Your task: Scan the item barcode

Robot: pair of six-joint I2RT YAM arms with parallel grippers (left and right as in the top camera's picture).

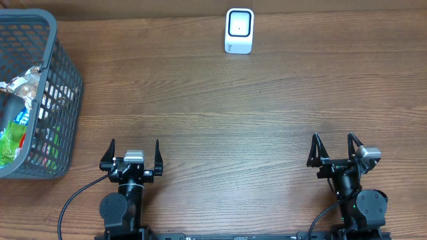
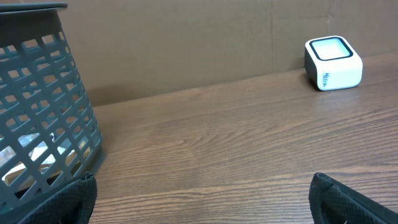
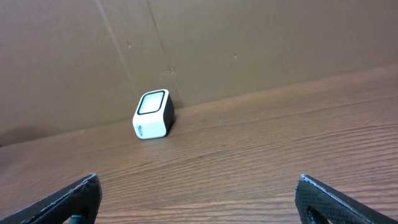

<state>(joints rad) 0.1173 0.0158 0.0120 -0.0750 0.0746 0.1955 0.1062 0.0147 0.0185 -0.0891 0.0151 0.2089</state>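
At the far left we see a dark grey plastic lattice basket [image 1: 71, 100], its open top facing up, only partly inside the overhead view. Inside it lie the crinkled packets [image 1: 15, 137] that are the goods to scan: green, silver foil and blue-and-white wrappers heaped together. We cannot make out a barcode on any of them, nor which way a single packet's long side runs, since they overlap and the basket wall hides them.

Right of the basket, near the front edge of the brown wood-grain table [image 1: 220, 120], sits the left gripper [image 1: 135, 145]. Its two black fingers [image 2: 78, 196] stand spread wide and there is only bare table between them.

Further right, at the far edge of the table and roughly midway between the arms, stands the small white box-shaped barcode scanner [image 1: 239, 30]. Its dark-framed window faces upward. From above, its longer side runs from the back wall toward the arms. It stands alone, well apart from the basket and both arms, just before a brown cardboard backdrop [image 3: 249, 43].

At the right, the right gripper [image 1: 332, 140] also rests near the front edge, jaws fully parted and gripping nothing. The table between either arm and the scanner is bare wood.
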